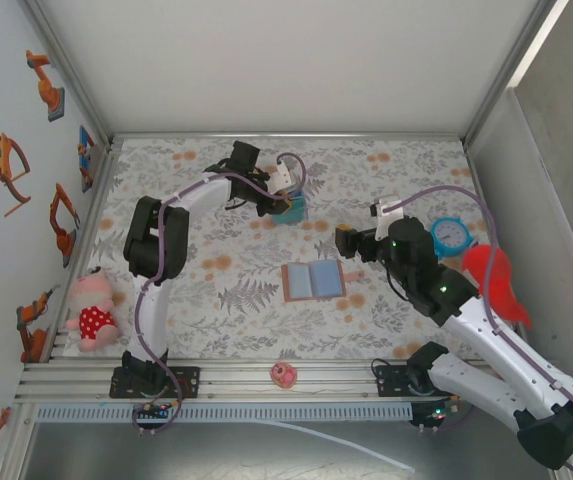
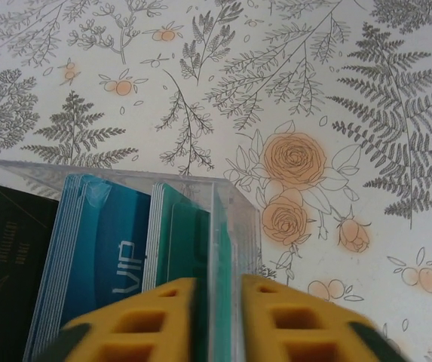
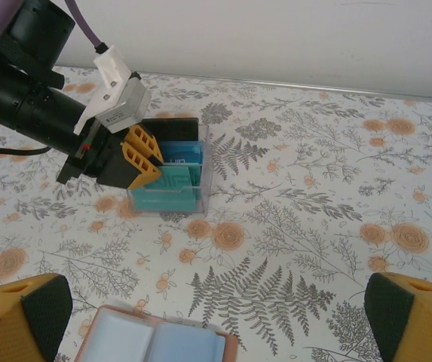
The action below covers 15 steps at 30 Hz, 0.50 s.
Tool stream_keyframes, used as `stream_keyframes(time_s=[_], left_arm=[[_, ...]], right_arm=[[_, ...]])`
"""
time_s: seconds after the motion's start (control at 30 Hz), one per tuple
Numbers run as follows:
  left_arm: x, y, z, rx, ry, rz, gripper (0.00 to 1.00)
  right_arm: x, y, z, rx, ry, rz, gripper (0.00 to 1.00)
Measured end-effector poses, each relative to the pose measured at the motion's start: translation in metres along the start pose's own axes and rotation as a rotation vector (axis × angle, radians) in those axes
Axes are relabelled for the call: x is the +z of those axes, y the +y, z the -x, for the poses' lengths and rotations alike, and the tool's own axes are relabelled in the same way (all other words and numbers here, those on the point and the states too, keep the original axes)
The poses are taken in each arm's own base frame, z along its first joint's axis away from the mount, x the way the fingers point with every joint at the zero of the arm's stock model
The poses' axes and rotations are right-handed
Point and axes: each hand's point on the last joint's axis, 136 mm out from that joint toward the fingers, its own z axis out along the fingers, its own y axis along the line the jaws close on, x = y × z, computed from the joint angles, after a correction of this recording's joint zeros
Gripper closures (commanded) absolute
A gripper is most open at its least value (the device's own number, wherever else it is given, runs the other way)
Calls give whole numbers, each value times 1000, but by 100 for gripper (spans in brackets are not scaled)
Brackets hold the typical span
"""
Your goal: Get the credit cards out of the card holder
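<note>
The card holder (image 1: 313, 280) lies spread open and flat on the desk (image 1: 216, 300), just toward 5 o'clock from the desk's middle. It is a squarish folding wallet with a thin tan-brown, leather-like border around two smooth, pale blue-grey faces split by a central fold. In the right wrist view it sits at the bottom edge, with rounded corners and a matte surface. Whether those pale faces are cards or lining cannot be told. The desk wears a cloth printed with grey ferns and orange roses. At 12 o'clock from the holder stands a small clear box (image 1: 294, 208) of hard, glossy plastic. Thin cards are packed upright inside it: a black card (image 2: 8, 256), a stack of blue cards (image 2: 99, 256) marked VIP, and teal cards (image 2: 176, 241). The left tool (image 2: 217, 320) is at this box. Its yellow, ribbed fingers (image 2: 159, 317) stand a narrow gap apart, astride a clear wall and a teal edge; whether they pinch these I cannot tell. The right tool (image 1: 351, 243) hovers between 1 and 2 o'clock from the holder, its yellow fingers with dark pads (image 3: 46, 309) spread wide apart and holding nothing. A pink plush toy (image 1: 91, 312) lies at the desk's 8 o'clock edge, and a round blue clock (image 1: 451, 234) stands at 3 o'clock.
</note>
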Motion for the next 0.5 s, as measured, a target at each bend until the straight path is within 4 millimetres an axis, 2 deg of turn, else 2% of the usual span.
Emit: stream_keyframes(time_s=[0.23,0.27,0.33,0.43,0.5], left_arm=[[-5,0,4,-17,-4,6,65],[-9,0,8,-22,-9,14,61],[-21,-1,17,-30,-22,38,58],[-49,-8,32,-44,-55,103,51],[-70,-14,39,-56,-80,160,40]], right_arm=[[-1,-8,-1,14,-7,-40,1],[-1,-9,-1,18,-10,-49,1],[-3,-13,1,25,-22,-70,1],[-8,-21,6,32,-48,-113,1],[-11,-30,9,43,-68,-159,1]])
